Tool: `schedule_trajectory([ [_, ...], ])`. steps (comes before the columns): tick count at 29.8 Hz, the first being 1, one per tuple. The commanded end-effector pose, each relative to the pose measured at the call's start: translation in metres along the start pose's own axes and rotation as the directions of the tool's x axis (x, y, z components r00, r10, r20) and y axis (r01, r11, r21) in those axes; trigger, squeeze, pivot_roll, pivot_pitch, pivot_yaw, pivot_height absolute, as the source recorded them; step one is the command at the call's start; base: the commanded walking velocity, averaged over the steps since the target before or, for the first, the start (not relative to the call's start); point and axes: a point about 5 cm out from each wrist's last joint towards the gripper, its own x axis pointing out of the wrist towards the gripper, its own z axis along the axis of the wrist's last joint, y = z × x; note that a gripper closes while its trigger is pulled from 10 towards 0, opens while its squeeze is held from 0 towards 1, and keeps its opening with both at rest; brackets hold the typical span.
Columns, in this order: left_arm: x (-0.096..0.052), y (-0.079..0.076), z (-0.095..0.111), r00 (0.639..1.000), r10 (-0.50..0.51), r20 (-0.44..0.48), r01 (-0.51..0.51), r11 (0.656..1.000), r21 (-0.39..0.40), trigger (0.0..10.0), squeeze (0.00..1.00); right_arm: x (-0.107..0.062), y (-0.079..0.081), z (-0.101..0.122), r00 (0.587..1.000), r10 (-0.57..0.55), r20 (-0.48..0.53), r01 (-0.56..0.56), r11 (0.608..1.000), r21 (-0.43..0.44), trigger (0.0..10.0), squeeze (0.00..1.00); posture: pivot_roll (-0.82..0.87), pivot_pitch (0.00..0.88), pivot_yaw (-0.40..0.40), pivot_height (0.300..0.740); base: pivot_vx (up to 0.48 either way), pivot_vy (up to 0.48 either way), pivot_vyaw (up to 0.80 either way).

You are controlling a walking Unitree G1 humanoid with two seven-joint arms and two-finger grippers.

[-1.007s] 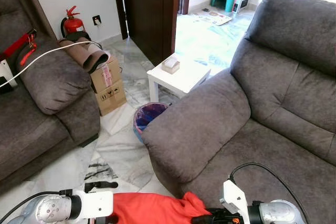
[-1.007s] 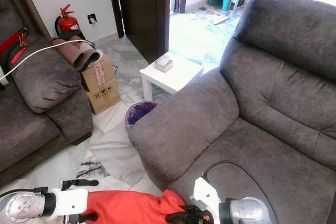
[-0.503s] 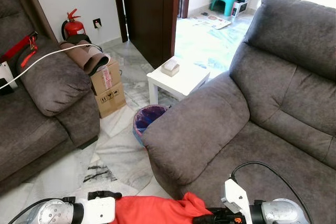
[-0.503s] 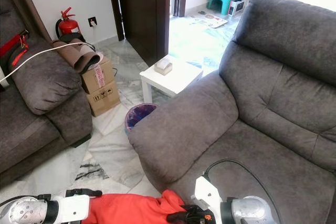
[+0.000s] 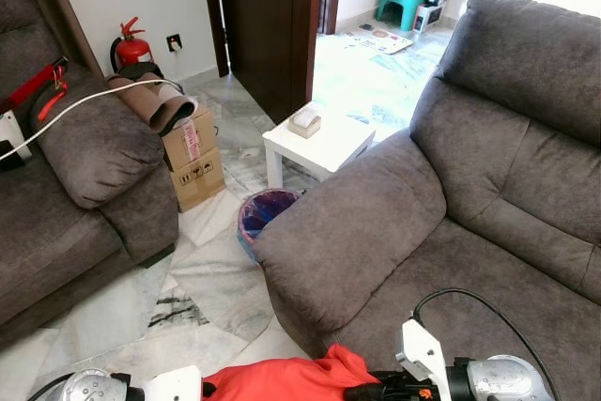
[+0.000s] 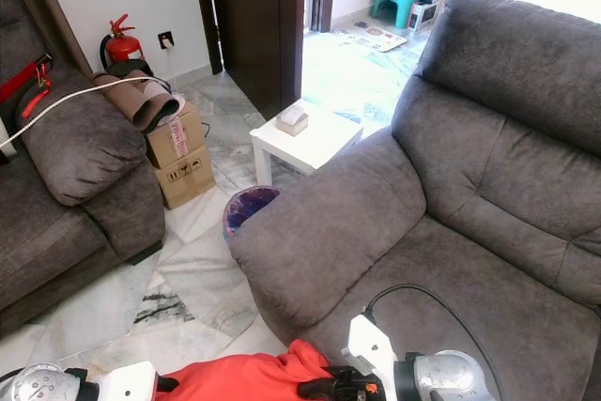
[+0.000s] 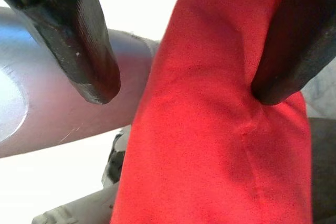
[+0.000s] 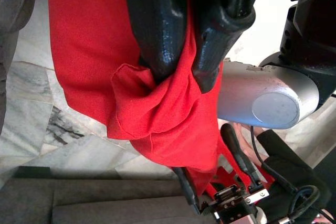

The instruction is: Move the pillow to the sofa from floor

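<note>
I've got the red fabric pillow (image 5: 282, 377) held up between both arms at the bottom edge of the head cam, just in front of the grey upholstered sofa (image 5: 488, 223), over the white marble floor (image 5: 202, 284) next to the sofa's armrest. R gripper (image 8: 178, 74): fingers pinched together on a bunched fold of the red cloth, tight grip. L gripper (image 7: 178, 90): fingers apart, w/ the pillow's edge running between them; one finger (image 7: 286, 45) presses into the fabric, the other stands clear of it.

Further off: small white side table (image 5: 315, 143) w/ a tissue box (image 5: 305, 119) on top, purple waste bin (image 5: 263, 211) btwn table and armrest, cardboard box (image 5: 192, 157) beside a second grey sofa (image 5: 75, 194) on my left, red fire extinguisher (image 5: 131, 44) at the wall.
</note>
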Motion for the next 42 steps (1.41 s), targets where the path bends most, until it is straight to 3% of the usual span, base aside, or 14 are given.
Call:
schedule_trajectory([
  [1,-0.001,0.000,-0.005,0.999,0.010,-0.053,-0.008,0.999,0.033,10.0,0.00,0.000,0.001,0.028,0.995,0.040,0.089,-0.030,0.994,-0.104,10.0,0.00,0.03,0.082,-0.004,0.740,0.000,0.000,0.00],
  [5,-0.001,0.009,-0.008,0.990,0.105,-0.092,-0.096,0.990,0.103,10.0,0.00,0.001,0.001,0.030,0.995,0.040,0.093,-0.030,0.994,-0.108,10.0,0.00,0.03,0.083,-0.004,0.740,0.000,0.000,0.00],
  [14,0.006,0.007,-0.012,0.987,0.111,-0.117,-0.094,0.986,0.140,10.0,0.00,0.000,0.000,0.032,0.995,0.041,0.094,-0.030,0.993,-0.115,10.0,0.00,0.02,0.086,-0.009,0.740,0.000,0.000,0.00],
  [18,0.014,0.008,-0.009,0.983,0.171,-0.069,-0.161,0.978,0.130,10.0,0.00,0.000,0.000,0.033,0.994,0.041,0.098,-0.029,0.993,-0.117,10.0,0.00,0.02,0.088,-0.013,0.740,0.000,0.000,0.00],
  [19,0.015,0.009,-0.008,0.981,0.181,-0.066,-0.171,0.975,0.139,9.1,0.00,-0.001,0.000,0.033,0.994,0.041,0.100,-0.029,0.993,-0.116,10.0,0.00,0.02,0.088,-0.014,0.740,0.000,0.000,0.00],
  [20,0.015,0.010,-0.007,0.980,0.189,-0.057,-0.179,0.973,0.143,4.2,0.00,-0.001,0.000,0.033,0.994,0.040,0.100,-0.028,0.993,-0.115,10.0,0.00,0.02,0.089,-0.014,0.740,0.000,0.000,0.00],
  [21,0.015,0.010,-0.007,0.980,0.189,-0.057,-0.179,0.973,0.143,4.2,0.00,-0.001,0.000,0.033,0.994,0.040,0.100,-0.028,0.993,-0.115,10.0,0.00,0.02,0.089,-0.014,0.740,0.000,0.000,0.00],
  [22,0.016,0.011,-0.005,0.981,0.189,-0.051,-0.179,0.972,0.155,0.0,0.00,-0.001,0.000,0.032,0.994,0.039,0.099,-0.028,0.993,-0.112,10.0,0.00,0.02,0.090,-0.016,0.740,0.000,0.000,0.00],
  [27,0.016,0.010,-0.008,0.986,0.144,-0.089,-0.123,0.970,0.211,0.0,0.00,0.000,-0.002,0.027,0.997,0.018,0.073,-0.010,0.994,-0.105,10.0,0.00,0.02,0.091,-0.015,0.740,0.000,0.000,0.00],
  [42,0.012,0.010,-0.012,0.982,0.098,-0.161,-0.050,0.959,0.279,0.0,0.00,0.000,-0.002,0.027,0.997,0.013,0.076,-0.005,0.995,-0.101,10.0,0.00,0.01,0.091,-0.009,0.740,0.000,0.000,0.00],
])
